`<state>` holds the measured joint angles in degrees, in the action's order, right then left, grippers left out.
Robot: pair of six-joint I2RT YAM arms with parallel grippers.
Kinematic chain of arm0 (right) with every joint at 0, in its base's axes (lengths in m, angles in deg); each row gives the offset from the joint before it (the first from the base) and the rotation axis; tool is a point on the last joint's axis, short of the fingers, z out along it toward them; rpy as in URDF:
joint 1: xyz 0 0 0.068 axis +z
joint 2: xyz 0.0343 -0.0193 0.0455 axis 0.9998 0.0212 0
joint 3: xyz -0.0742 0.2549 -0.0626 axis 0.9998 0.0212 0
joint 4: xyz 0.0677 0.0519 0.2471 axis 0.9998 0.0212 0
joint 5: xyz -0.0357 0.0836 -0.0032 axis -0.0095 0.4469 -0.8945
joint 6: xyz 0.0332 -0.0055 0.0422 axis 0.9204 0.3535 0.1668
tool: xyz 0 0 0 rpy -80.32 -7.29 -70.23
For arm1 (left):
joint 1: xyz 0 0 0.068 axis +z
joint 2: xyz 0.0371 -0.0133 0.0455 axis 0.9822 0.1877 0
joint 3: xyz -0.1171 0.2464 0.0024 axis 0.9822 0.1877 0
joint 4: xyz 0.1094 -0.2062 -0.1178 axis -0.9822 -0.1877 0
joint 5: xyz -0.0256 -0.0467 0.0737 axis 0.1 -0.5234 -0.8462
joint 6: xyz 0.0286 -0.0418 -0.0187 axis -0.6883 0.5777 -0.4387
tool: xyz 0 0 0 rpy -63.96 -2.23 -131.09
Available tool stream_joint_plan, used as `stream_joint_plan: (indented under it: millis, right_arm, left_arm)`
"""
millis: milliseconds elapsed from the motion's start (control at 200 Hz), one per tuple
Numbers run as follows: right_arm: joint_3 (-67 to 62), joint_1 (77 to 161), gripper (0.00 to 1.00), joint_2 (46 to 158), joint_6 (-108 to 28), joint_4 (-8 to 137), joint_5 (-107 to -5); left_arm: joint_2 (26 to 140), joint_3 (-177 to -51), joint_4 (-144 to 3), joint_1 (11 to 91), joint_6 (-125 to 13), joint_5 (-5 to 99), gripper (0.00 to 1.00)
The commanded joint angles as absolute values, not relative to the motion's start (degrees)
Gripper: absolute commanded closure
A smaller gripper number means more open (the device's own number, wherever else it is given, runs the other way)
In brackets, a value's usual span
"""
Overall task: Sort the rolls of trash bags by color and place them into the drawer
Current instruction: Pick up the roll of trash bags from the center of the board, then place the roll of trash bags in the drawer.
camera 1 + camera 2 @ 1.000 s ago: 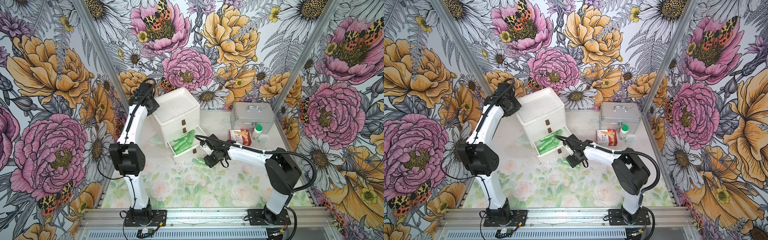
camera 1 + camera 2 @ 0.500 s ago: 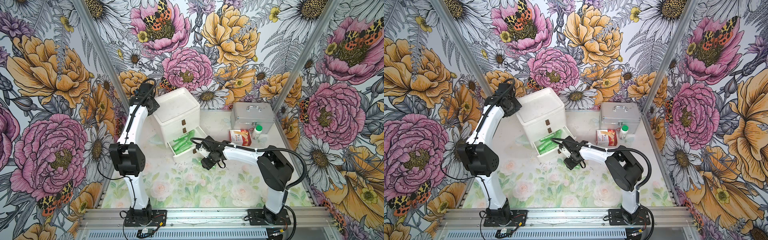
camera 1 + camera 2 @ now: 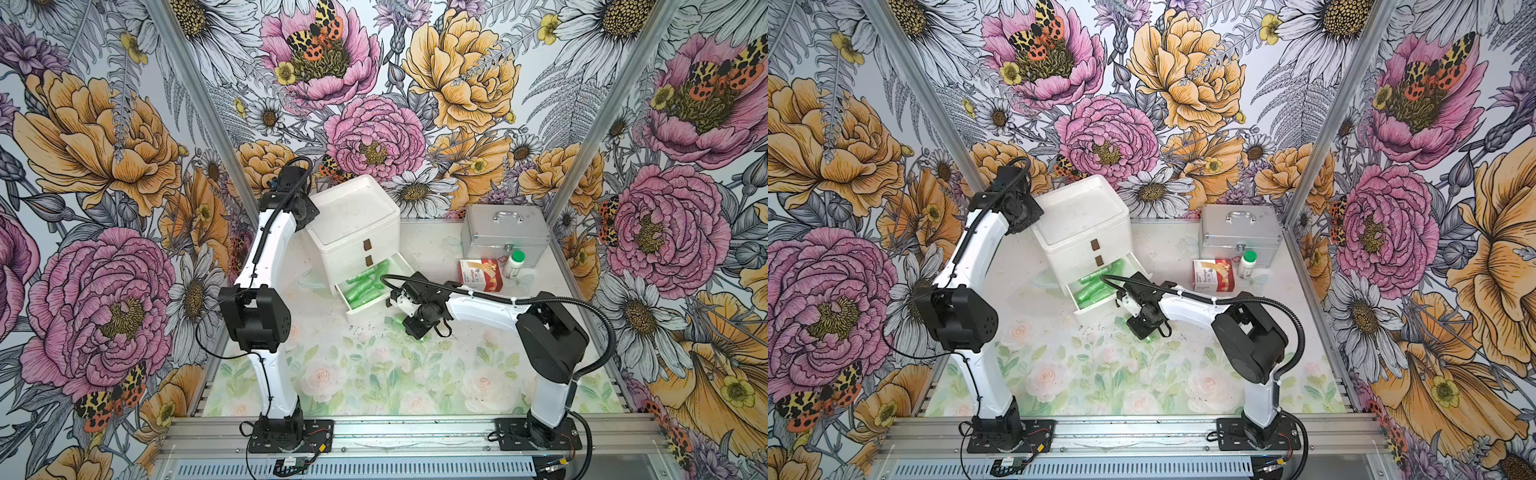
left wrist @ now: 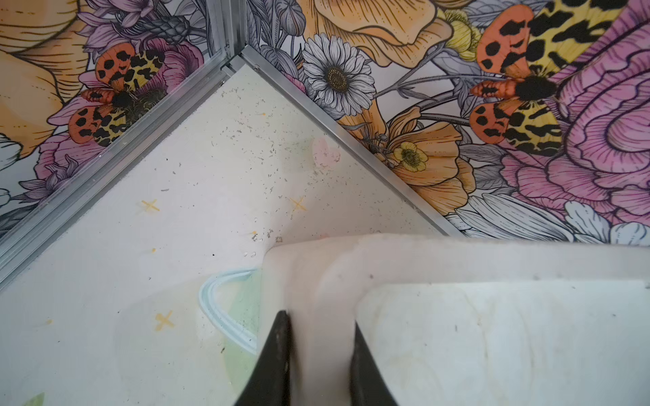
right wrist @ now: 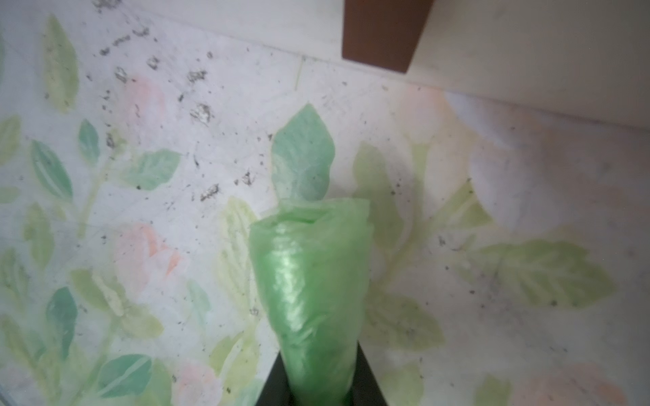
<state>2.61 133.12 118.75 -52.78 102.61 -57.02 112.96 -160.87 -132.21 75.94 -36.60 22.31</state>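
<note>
My right tool (image 5: 318,356) is pinching a light green roll (image 5: 309,274). The crinkly plastic fills the gap between both dark fingers (image 5: 365,372) and sticks out past their tips. In a top view this tool (image 3: 417,328) sits low over the desk (image 3: 374,374), just in front of the open bottom drawer (image 3: 365,314) and near its corner. I cannot tell whether the roll touches the desk. The roll's free end points toward the drawer's white front and its brown handle (image 5: 385,31).

My left tool (image 4: 319,318) is pressed together on the raised rim at a back corner of the white drawer unit (image 3: 353,220), with one finger on each side of the rim.

The other green rolls (image 3: 363,286) lie side by side inside the open drawer. The two drawers above it are closed.

The desk has a pale print of roses and leaves, speckled with dark crumbs and scuffs. At its far end stands a silver case (image 3: 505,232), with a red and white box (image 3: 480,276) and a white bottle with a green cap (image 3: 514,264) just in front of it. Bold floral wallpaper with moths covers the walls, set in aluminium framing.
</note>
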Motion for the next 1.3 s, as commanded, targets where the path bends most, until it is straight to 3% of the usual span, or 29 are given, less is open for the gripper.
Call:
stream_joint_plan:
  millis: [0, 410, 796, 1296]
  right_arm:
    - [-1.9, 132.6, 0.83, 112.2, -50.6, 103.0, -53.8]
    - [-17.6, 125.4, 0.84, 113.2, -33.9, 103.3, -45.3]
    - [-25.2, 120.4, 0.84, 120.2, -16.3, 103.2, -52.9]
    - [-28.3, 121.8, 0.83, 130.0, -2.6, 98.4, -57.4]
  left_arm:
    - [119.6, -157.0, -139.8, 71.6, -24.3, 43.7, 1.0]
    - [119.0, -156.2, -139.8, 71.6, -24.6, 44.1, 1.0]
    - [118.8, -155.7, -139.8, 71.5, -24.7, 44.1, 1.0]
    - [118.8, -155.6, -139.8, 71.7, -24.8, 44.0, 1.0]
